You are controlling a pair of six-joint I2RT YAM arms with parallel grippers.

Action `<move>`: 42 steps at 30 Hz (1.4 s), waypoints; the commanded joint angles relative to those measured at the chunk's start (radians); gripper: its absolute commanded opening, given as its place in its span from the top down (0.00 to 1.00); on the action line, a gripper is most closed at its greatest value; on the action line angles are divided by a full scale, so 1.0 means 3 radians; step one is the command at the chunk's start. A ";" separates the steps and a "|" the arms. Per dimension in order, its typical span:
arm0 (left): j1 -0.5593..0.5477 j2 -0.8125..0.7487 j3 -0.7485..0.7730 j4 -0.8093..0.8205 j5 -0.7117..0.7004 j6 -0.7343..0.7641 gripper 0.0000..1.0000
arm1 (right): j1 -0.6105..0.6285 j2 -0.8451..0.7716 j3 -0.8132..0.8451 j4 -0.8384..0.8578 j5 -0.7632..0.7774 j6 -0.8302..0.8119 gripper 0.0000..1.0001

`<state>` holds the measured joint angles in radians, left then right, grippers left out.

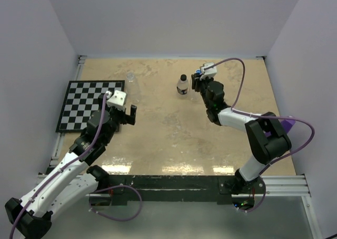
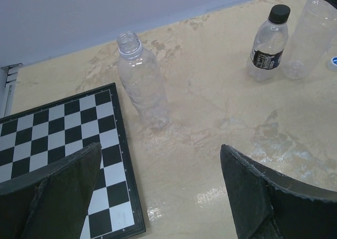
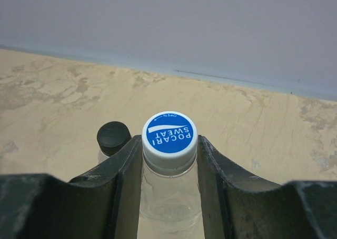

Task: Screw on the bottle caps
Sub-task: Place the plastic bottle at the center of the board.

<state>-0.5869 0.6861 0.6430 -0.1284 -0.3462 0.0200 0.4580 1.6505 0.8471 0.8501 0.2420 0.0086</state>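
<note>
the right gripper [image 3: 169, 150] is closed to a narrow gap, its two dark fingers [image 3: 129, 170] pressed against either side of a blue round plastic screw cap [image 3: 169, 135] with a white rim and white lettering. that cap sits on the neck of an upright clear plastic bottle [image 3: 169, 199], which stands toward the far right of the beige marbled worktop [image 1: 168, 139]. just beside it, on the left in the right wrist view, a black round screw cap [image 3: 114, 137] is seated on a second small clear bottle [image 2: 268, 45] with a dark label band, also upright, with a narrow gap between the two bottles. in the left wrist view a sliver of blue and white [image 2: 334, 63] lies on the worktop at the frame's right edge, near the gripped bottle's base; it is too cut off to tell what it is. the left gripper [image 2: 163, 194] is well apart from all this, over the near left of the worktop, its jaws spread wide and holding nothing. ahead of it a third clear plastic bottle [image 2: 141, 81] stands upright, its threaded mouth open, just beside the far right corner of a black-and-white chequered board [image 2: 52, 139] that lies flat on the worktop's left side.
</note>
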 commanded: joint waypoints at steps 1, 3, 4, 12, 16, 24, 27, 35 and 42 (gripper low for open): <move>0.0039 -0.0017 -0.0011 0.0116 0.0044 0.0020 0.01 | -0.0013 0.0057 0.0254 -0.0266 0.0129 0.0130 0.67; 0.0039 -0.0027 -0.0016 0.0121 0.0039 0.0020 0.01 | -0.0013 0.0067 0.0285 -0.0323 0.0139 0.0150 0.64; 0.0039 -0.0032 -0.0016 0.0121 0.0039 0.0020 0.01 | -0.0013 0.0077 0.0295 -0.0353 0.0139 0.0160 0.62; 0.0044 -0.0047 -0.0031 0.0126 0.0044 0.0015 0.01 | -0.0018 0.0011 0.0240 -0.0385 0.0149 0.0212 0.37; 0.0059 -0.0042 -0.0037 0.0136 0.0060 0.0000 0.01 | -0.0018 -0.0086 0.0137 -0.0313 0.0134 0.0247 0.22; 0.0141 0.0044 -0.0042 0.0177 0.0152 -0.0036 0.01 | -0.0018 -0.0372 0.0076 -0.0333 0.0195 0.0253 0.13; 0.0207 0.0080 -0.0052 0.0223 0.0177 -0.0036 0.01 | -0.0018 -0.0526 0.0071 -0.0389 0.0211 0.0263 0.10; 0.0999 0.0494 -0.0098 0.0861 0.0968 -0.0710 0.01 | -0.0018 -0.1262 -0.0042 -0.0568 0.0144 0.0299 0.01; 0.1189 0.1204 -0.0369 0.2272 0.1139 -0.0972 0.01 | -0.0018 -0.2238 -0.0389 -0.0753 -0.0070 0.0395 0.01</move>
<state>-0.2367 0.9470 0.5686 0.2222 -0.0784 -0.2028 0.4568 1.1065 0.7818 0.6472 0.2661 0.0906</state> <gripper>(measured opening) 0.992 0.985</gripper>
